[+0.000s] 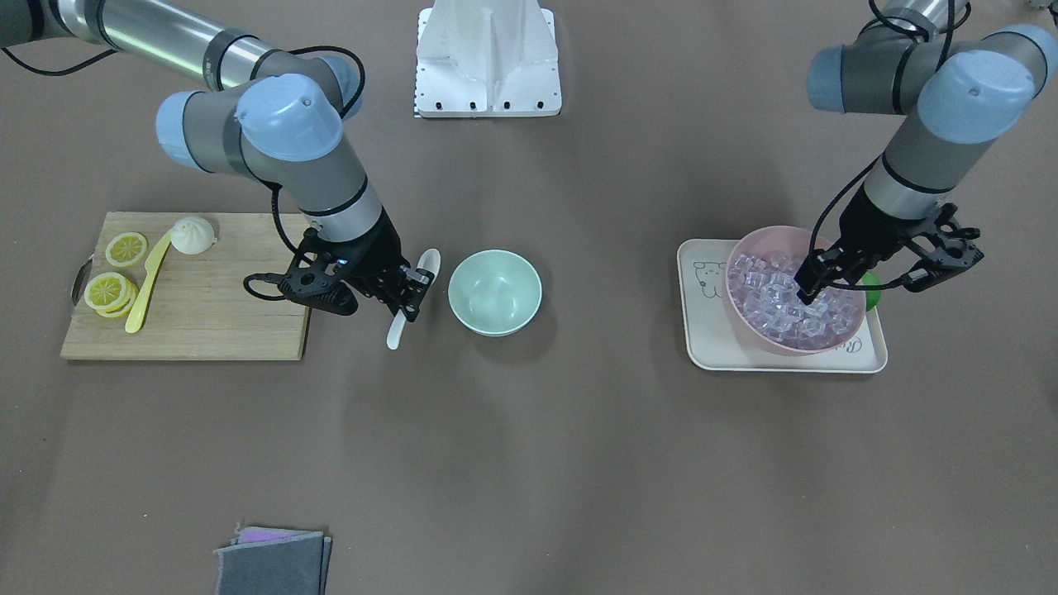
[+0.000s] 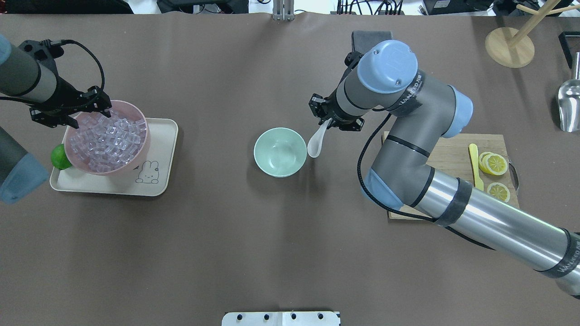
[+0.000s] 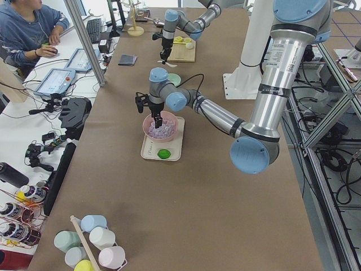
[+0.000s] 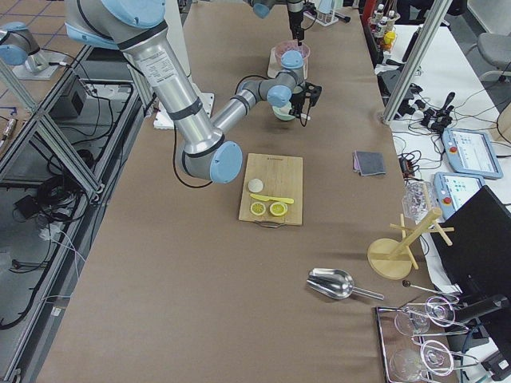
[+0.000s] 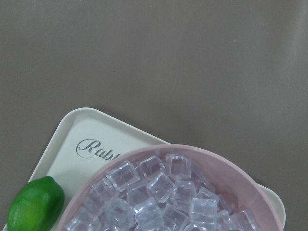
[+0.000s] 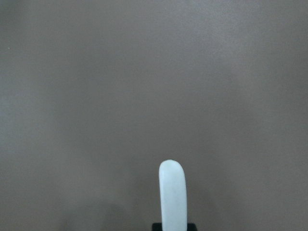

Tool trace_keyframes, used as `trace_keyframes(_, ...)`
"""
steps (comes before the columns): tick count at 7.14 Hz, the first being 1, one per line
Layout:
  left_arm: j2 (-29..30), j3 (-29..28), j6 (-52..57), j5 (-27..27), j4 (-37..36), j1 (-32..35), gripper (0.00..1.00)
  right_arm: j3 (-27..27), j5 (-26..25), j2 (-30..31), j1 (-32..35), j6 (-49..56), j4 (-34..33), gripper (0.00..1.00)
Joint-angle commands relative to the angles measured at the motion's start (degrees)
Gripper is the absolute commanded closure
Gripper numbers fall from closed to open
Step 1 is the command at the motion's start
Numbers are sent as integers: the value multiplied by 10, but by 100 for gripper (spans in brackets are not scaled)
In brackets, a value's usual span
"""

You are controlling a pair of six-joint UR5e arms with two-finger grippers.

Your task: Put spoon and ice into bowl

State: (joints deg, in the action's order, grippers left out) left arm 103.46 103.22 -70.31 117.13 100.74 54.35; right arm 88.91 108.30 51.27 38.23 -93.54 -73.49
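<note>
The white spoon [image 1: 413, 297] is held by its handle in my shut right gripper [image 1: 411, 302], seemingly a little above the table. Its scoop [image 2: 314, 146] hangs just beside the right rim of the empty mint-green bowl [image 2: 280, 151]. The handle tip shows in the right wrist view [image 6: 172, 192]. My left gripper [image 1: 806, 292] hovers above the ice cubes [image 1: 773, 302] that fill the pink bowl [image 2: 146, 136]. Its fingers are wide apart and closing. The left wrist view shows the ice [image 5: 154, 192] but no fingers.
The pink bowl stands on a cream tray [image 2: 159, 136] with a lime [image 2: 60, 156]. A wooden board [image 1: 207, 314] holds a yellow knife [image 1: 147, 285], lemon slices [image 1: 126, 248] and a bun [image 1: 193, 235]. A grey cloth [image 1: 273, 562], a metal scoop [image 2: 570, 106] and a wooden stand [image 2: 509, 47] lie farther off.
</note>
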Motion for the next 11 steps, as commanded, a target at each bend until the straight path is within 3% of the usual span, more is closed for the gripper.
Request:
trace_keyframes(1, 1, -1, -17, -15, -1, -20, 22, -32, -69, -36, -25, -80, 3, 100)
trace_keyframes(4, -3, -1, -25, -40, -2, -32, 26, -46, -141, -49, -55, -142, 4, 100)
trace_keyframes(7, 1, -2, -25, -64, -26, -35, 27, -52, -172, -59, -68, -177, 4, 100)
trace_keyframes(8, 1, -6, -24, -65, -27, -35, 29, -52, -172, -58, -68, -172, 3, 54)
trace_keyframes(9, 2, -11, -24, -66, -27, -36, 29, -49, -171, -59, -68, -162, 3, 1)
trace_keyframes(11, 2, -17, -24, -66, -27, -37, 29, -41, -161, -56, -61, -139, 2, 0)
